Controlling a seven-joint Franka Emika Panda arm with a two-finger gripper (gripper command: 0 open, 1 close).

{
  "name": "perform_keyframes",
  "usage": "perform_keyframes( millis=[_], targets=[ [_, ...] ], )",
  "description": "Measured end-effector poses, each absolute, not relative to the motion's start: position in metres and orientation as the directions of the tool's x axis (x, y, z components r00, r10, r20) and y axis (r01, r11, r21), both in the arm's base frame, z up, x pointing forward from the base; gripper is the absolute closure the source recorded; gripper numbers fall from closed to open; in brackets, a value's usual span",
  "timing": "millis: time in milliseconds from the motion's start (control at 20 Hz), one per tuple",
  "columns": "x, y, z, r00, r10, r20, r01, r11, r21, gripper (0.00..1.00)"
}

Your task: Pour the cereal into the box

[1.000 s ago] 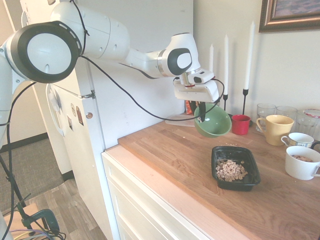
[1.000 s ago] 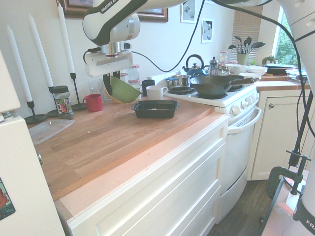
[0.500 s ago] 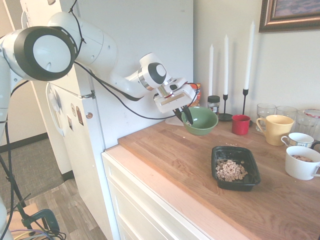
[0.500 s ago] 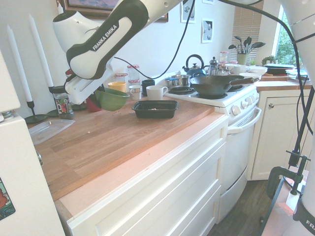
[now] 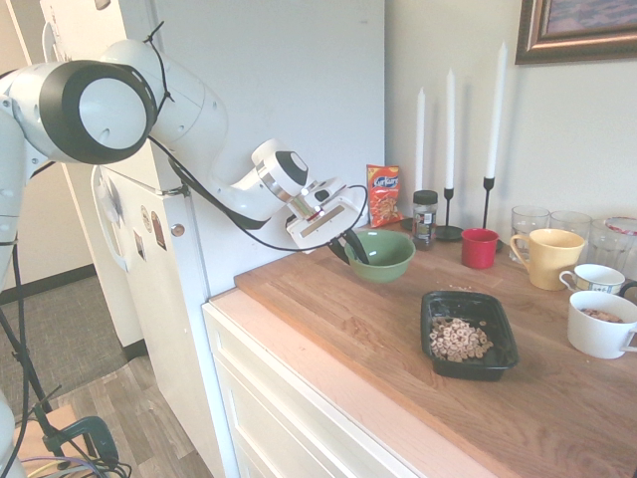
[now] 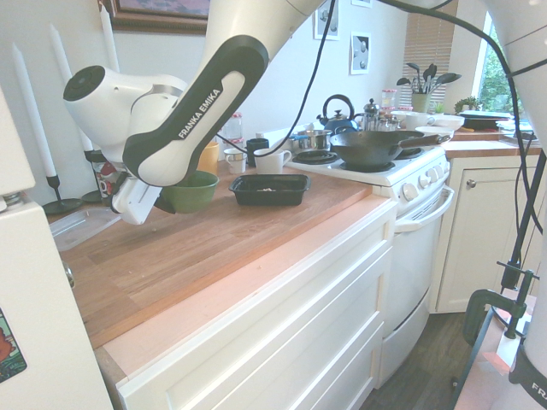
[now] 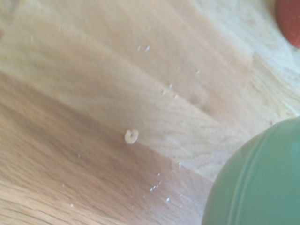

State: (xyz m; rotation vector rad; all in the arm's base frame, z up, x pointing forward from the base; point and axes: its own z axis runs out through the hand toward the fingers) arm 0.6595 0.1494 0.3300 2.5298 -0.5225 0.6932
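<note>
- The pincer (image 5: 355, 261) is gripping the green bowl (image 5: 386, 261) by its left side, its two fingers closing on the wall; an uneven hold there could let the bowl roll or slip as it is being lowered or released.
- The green bowl is sitting roughly upright, mouth up, left of and beyond the box; whether its base is touching the worktop (image 5: 338, 319) is not showing clearly. If it is hanging above the wood, opening too soon could drop it; pushing on sideways could be knocking it into the spice jar (image 5: 425, 221) or red mug (image 5: 479, 249).
- A stray cereal ring (image 7: 131, 136) is lying on the worktop beside the bowl, so some spillage is showing; anything left inside could fall out too if the bowl tips.
- The cereal (image 5: 458, 340) is lying loose in the box, heaping toward its near left part, so the pouring is looking essentially done.
- The box (image 5: 505, 346) is resting flat on the worktop, right of the bowl, its opening facing up and its long axis running near to far.
</note>
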Motion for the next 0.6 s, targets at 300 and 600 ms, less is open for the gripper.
perform_keyframes(
  millis=[300,600],
  targets=[
    [0.6596,0.1459,0.3249,0.806,-0.226,0.547,-0.464,-0.815,0.348,1.0],
    [0.6572,0.1484,0.3233,0.813,-0.23,0.535,-0.465,-0.809,0.36,1.0]
  ],
)
